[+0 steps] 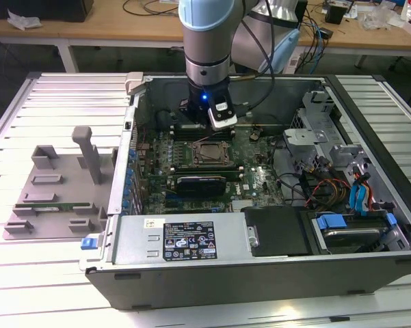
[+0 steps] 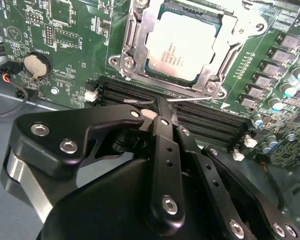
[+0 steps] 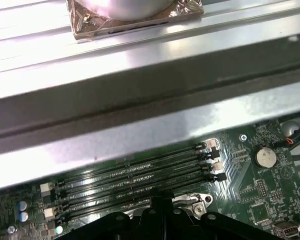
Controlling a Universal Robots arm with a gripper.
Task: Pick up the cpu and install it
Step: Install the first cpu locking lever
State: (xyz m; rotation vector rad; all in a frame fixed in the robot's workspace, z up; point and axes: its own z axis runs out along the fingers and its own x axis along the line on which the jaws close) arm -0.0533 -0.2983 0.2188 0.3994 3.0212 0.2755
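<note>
Since the cpu is small, light, stiff and easily hurt, only its thin edges look safe to pinch. It sits in the socket frame on the motherboard, and the gripper hangs above the slots beside it, pressed together and holding nothing.

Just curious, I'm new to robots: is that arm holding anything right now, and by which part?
Nothing. The gripper is shut and empty; the cpu sits in its socket.

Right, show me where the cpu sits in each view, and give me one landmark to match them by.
Exterior view: the cpu lies in its socket, mid-motherboard inside the open case.
Second wrist view: the cpu is seated in the metal socket frame, beyond the tool.
First wrist view: hidden behind the tool's black body.
Shared landmark: the black memory slots beside the socket.
</note>
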